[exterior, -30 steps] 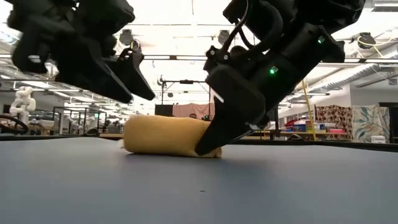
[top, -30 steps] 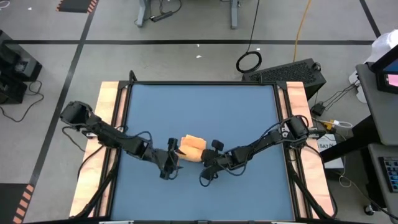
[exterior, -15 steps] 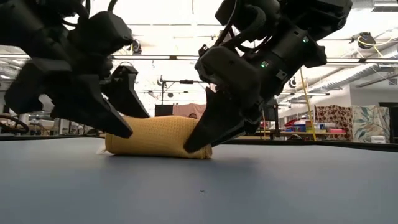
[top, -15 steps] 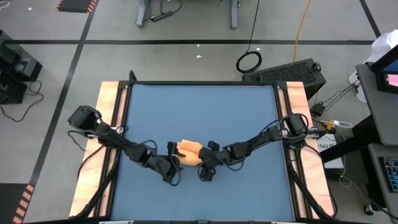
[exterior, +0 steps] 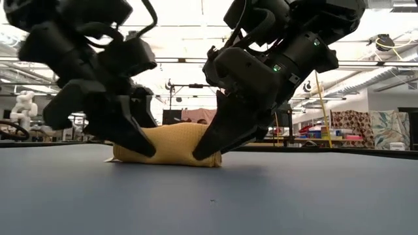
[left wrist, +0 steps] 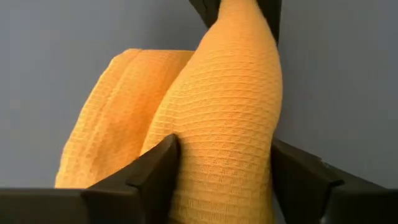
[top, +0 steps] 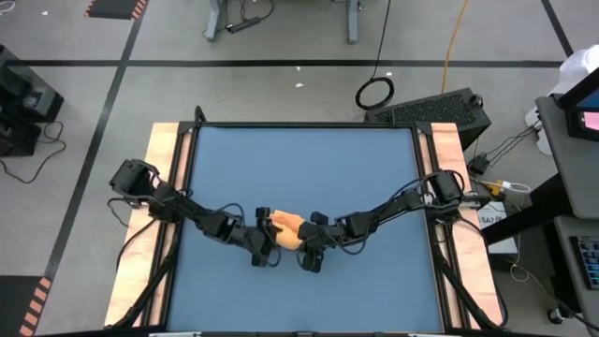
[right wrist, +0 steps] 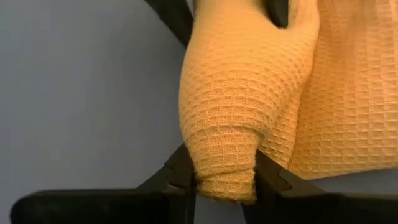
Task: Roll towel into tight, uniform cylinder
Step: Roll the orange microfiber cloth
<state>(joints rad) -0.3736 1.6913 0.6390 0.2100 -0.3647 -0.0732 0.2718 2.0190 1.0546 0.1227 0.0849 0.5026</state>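
Observation:
The orange-yellow towel (top: pixel 285 231) lies mid-table, mostly rolled into a short thick roll (exterior: pixel 171 143) that runs left to right. A flat unrolled part (left wrist: pixel 109 118) lies on the blue table beside the roll. It also shows in the right wrist view (right wrist: pixel 354 93). My left gripper (top: pixel 266 245) is closing on the roll's left end. My right gripper (top: pixel 309 247) is shut on its right end. The white tag shows at the roll's left end. My left gripper has the roll's left end (left wrist: pixel 217 168) between its two fingers (left wrist: pixel 155 171), one on each side of the roll. The fingers slant down from the table's left and lie along the roll. The roll rests on the table. My right gripper pinches the roll's right end (right wrist: pixel 221 168) between its two fingers (right wrist: pixel 181 171), where the roll narrows. The fingers slant down from the table's right and lie along the roll. The roll rests on the table (exterior: pixel 209 196).
The blue table top (top: pixel 299 168) has wooden side rails (top: pixel 164 187). Bare table surface lies on all sides of the towel. Cables and a dark case (top: pixel 440 108) lie on the floor beyond the far edge.
My left gripper has come down and toward the table's right, and now has the roll's left end between its fingers. My right gripper has gone a little toward the left and near edges. The roll has shifted slightly toward the near edge.

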